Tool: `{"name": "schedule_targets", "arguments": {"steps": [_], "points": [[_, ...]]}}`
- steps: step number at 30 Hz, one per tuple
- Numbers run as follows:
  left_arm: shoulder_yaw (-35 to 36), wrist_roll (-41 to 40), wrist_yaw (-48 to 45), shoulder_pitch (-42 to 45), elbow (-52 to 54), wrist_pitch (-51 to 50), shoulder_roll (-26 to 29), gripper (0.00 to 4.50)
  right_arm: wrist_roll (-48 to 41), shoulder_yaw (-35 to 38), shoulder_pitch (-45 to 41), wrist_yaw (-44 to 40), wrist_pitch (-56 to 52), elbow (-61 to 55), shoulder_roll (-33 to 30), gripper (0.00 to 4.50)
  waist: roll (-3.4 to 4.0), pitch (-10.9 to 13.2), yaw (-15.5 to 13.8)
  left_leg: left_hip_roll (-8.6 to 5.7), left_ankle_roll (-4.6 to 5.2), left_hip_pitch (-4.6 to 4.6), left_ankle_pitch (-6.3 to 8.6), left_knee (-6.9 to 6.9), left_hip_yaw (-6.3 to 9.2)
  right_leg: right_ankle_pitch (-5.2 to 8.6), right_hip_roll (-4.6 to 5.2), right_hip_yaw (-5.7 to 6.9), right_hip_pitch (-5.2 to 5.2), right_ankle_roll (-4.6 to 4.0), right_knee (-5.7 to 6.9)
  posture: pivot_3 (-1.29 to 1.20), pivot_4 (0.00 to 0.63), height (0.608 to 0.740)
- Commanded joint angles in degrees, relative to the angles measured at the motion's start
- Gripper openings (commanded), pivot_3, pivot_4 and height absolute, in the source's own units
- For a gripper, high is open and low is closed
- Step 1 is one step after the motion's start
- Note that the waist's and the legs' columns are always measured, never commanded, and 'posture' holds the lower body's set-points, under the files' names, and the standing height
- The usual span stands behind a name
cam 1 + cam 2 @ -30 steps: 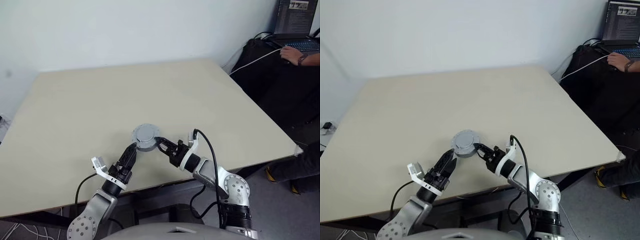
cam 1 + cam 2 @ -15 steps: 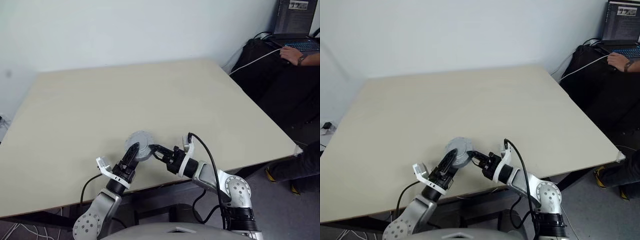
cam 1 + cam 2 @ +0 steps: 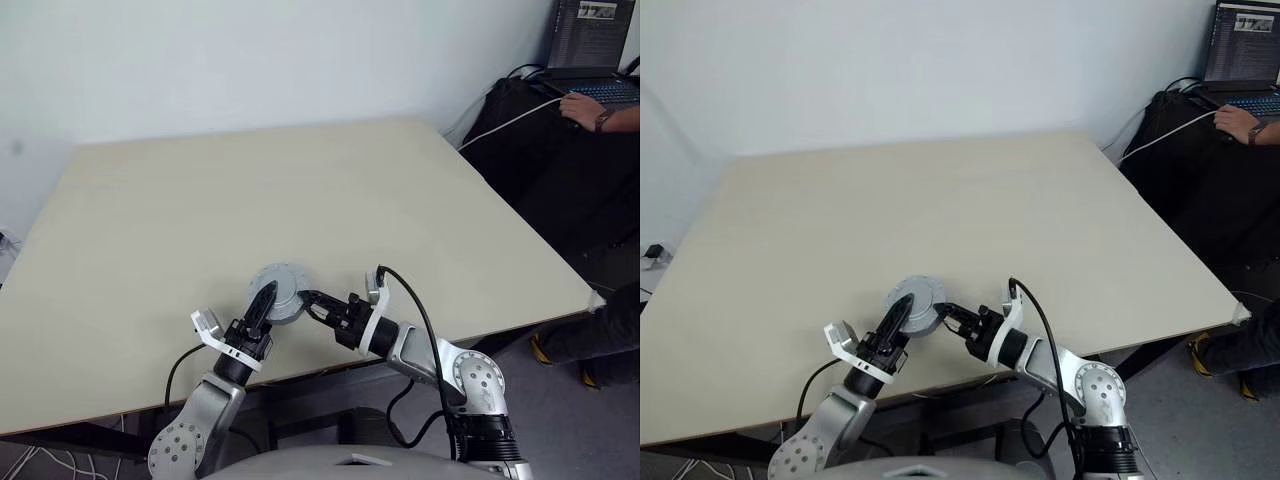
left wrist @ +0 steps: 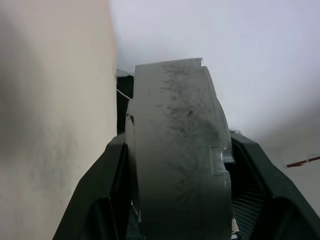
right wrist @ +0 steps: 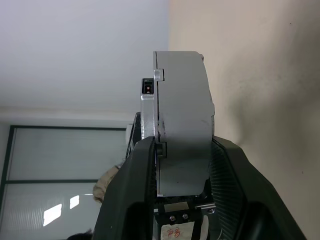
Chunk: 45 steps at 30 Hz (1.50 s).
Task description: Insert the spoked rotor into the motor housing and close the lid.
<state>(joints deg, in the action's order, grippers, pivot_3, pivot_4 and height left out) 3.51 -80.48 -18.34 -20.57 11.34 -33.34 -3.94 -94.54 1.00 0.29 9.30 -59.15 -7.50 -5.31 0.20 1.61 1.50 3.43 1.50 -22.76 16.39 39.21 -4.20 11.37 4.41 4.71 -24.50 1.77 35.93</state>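
Both grippers are on it now: left gripper [image 3: 264, 300] has its black fingers clamped across the grey round motor housing [image 3: 280, 292] from one side, right gripper [image 3: 308, 300] pinches its rim from the other. That disc, lid face up, sits just above the beige table [image 3: 300, 190] near the front edge, right between the two wrists.

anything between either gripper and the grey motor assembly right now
Nothing visible. The round grey motor assembly sits directly between the fingers of both grippers: the left gripper has a finger on each flat face in its wrist view, and the right gripper clamps it from the opposite side, above the table.
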Motion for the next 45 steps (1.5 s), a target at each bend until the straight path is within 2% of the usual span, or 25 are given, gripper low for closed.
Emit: {"name": "schedule_targets", "arguments": {"steps": [1,6,16,23,29,37,45], "points": [[-1.68,0.03,-0.18,0.61,1.95,1.11,-5.02,2.22,2.89,-0.18,-1.24,-1.93,1.59,-3.45,-0.62,1.22,0.00,0.00,0.00,0.00,0.00,0.00,0.00,0.00,0.00,0.00,-0.01,0.00,0.00,0.00,0.00,0.00,0.000,0.740],[-2.01,0.16,0.10,0.51,2.20,1.83,-4.95,2.22,5.40,-0.92,-1.09,-6.18,1.93,-5.77,-1.89,1.22,-0.02,-0.01,-0.14,-0.01,0.00,-0.01,0.00,0.00,-0.01,-0.01,0.00,-0.02,0.00,0.01,-0.01,0.00,0.000,0.740],[-1.34,1.75,1.35,1.90,2.01,4.42,-4.50,2.12,8.06,-0.73,-0.70,-8.46,1.98,-9.02,-5.12,4.49,-0.02,-0.01,-0.18,0.00,0.00,0.02,0.00,0.00,-0.02,-0.01,-0.02,-0.02,0.01,0.00,0.01,0.00,0.000,0.740],[3.55,4.40,3.92,8.03,-1.52,8.43,-2.66,2.12,38.31,-9.41,0.80,-20.34,14.45,-16.11,-14.48,4.50,-0.08,-0.05,-0.71,-0.05,0.00,0.06,0.00,0.07,0.00,-0.01,-0.03,-0.05,0.07,0.02,0.01,0.00,0.000,0.740],[10.43,8.30,9.75,18.55,-11.31,12.72,-1.10,2.12,65.39,-19.86,3.08,-27.67,33.96,-15.87,-19.87,4.50,-0.29,-0.15,-0.82,-0.08,0.00,0.07,-0.02,0.10,-0.03,-0.02,-0.05,-0.05,0.14,0.03,0.00,0.00,0.000,0.740],[17.29,13.62,11.13,32.87,-24.89,14.37,1.10,2.12,80.24,-20.54,5.30,-29.75,47.68,-10.68,-19.05,4.50,-0.88,-0.17,-0.95,-0.14,0.00,0.04,-0.02,0.27,-0.06,-0.07,-0.06,0.01,0.32,0.09,-0.02,0.00,0.000,0.740],[23.06,19.16,11.11,45.96,-38.46,17.23,3.73,2.12,84.60,-18.41,7.50,-29.27,51.27,-9.02,-16.19,4.50,-0.96,-0.13,-0.83,-0.16,0.01,0.17,-0.03,0.34,0.05,-0.10,-0.06,0.08,0.53,0.13,-0.02,0.00,0.000,0.740]]}}
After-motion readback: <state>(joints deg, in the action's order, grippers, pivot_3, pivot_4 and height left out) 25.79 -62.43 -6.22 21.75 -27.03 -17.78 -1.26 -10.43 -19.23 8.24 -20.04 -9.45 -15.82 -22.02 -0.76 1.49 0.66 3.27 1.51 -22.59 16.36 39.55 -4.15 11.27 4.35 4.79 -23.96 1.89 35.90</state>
